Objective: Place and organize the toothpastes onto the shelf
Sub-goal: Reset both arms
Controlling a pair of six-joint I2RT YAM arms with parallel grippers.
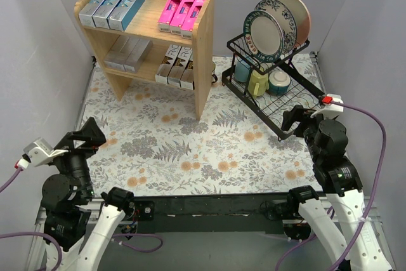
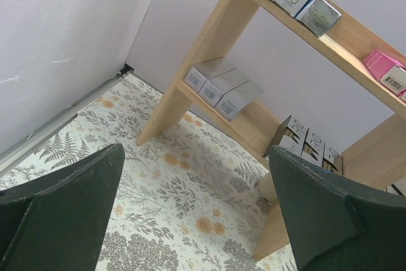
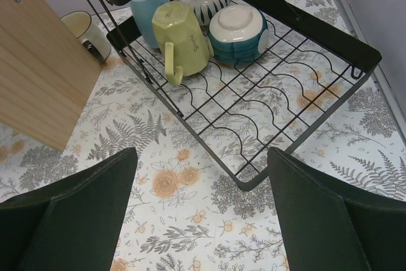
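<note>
The wooden shelf (image 1: 203,61) stands at the back left. Its top tier holds three silver-teal toothpastes (image 1: 113,3) and three pink toothpastes (image 1: 182,12). The lower tier holds plain silver toothpastes (image 1: 127,53) and brown-gold toothpastes (image 1: 177,65). My left gripper (image 1: 98,132) is open and empty at the near left, well short of the shelf. The left wrist view (image 2: 195,150) shows the shelf (image 2: 190,61) ahead. My right gripper (image 1: 293,122) is open and empty by the dish rack's near corner. In the right wrist view (image 3: 202,152) the rack's near corner and floral mat show between its fingers.
A black wire dish rack (image 1: 273,87) stands at the back right with plates (image 1: 276,23) on top and mugs and bowls (image 3: 209,23) below. A cream mug (image 3: 85,33) sits by the shelf's side panel (image 3: 38,74). Grey walls close in on both sides.
</note>
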